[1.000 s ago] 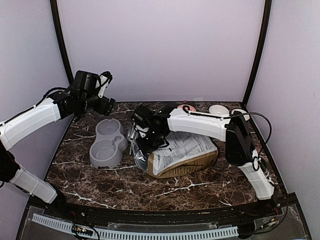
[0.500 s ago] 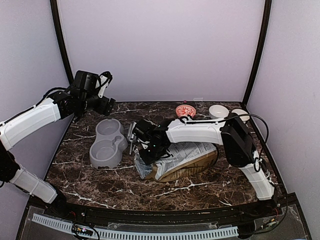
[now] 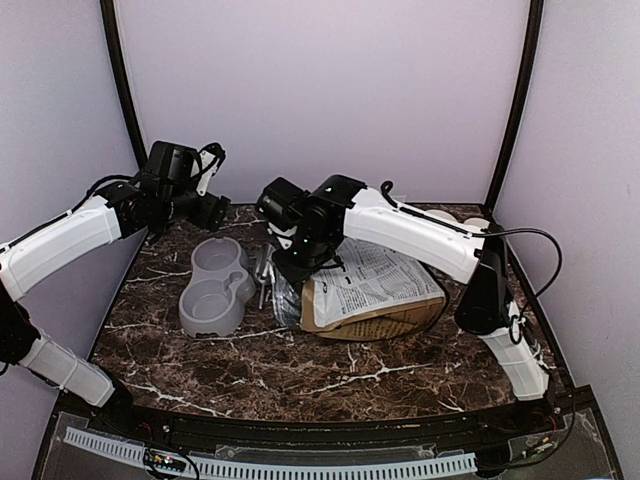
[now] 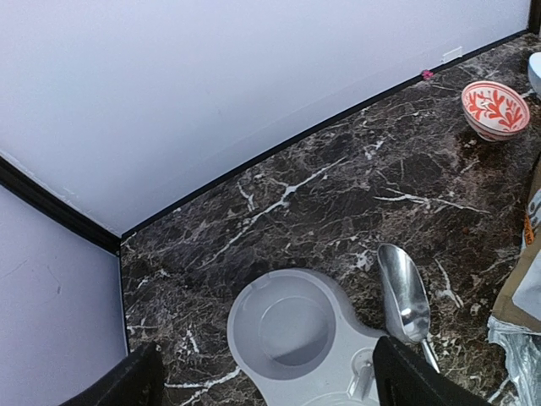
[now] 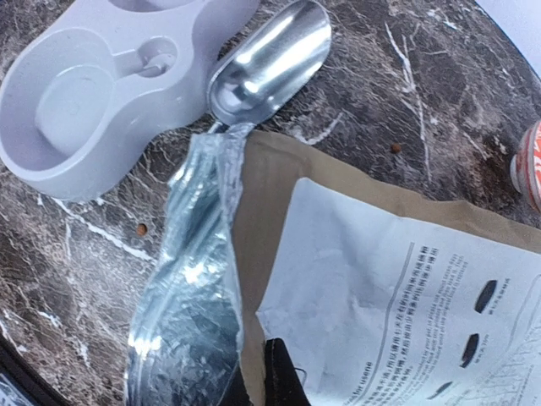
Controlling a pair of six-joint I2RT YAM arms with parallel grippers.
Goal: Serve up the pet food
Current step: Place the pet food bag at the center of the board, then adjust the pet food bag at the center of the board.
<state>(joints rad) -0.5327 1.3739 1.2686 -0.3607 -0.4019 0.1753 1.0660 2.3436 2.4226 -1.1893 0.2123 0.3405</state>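
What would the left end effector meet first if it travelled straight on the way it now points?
Probably the grey double bowl: in the wrist view it lies straight ahead of the left end effector, with the metal scoop off to one side. Depth is unclear.

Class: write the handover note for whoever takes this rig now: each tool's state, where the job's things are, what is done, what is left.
Left tool: open, empty, hovering by the far end of the grey double bowl.
Right tool: shut, apparently pinching the dog-food bag near its foil mouth.
Metal scoop: empty, lying between bowl and bag.
Pet food: a few stray pellets on the table; the rest not visible.
Done: nothing served; both bowl wells empty.
Left: get kibble into the bowl.
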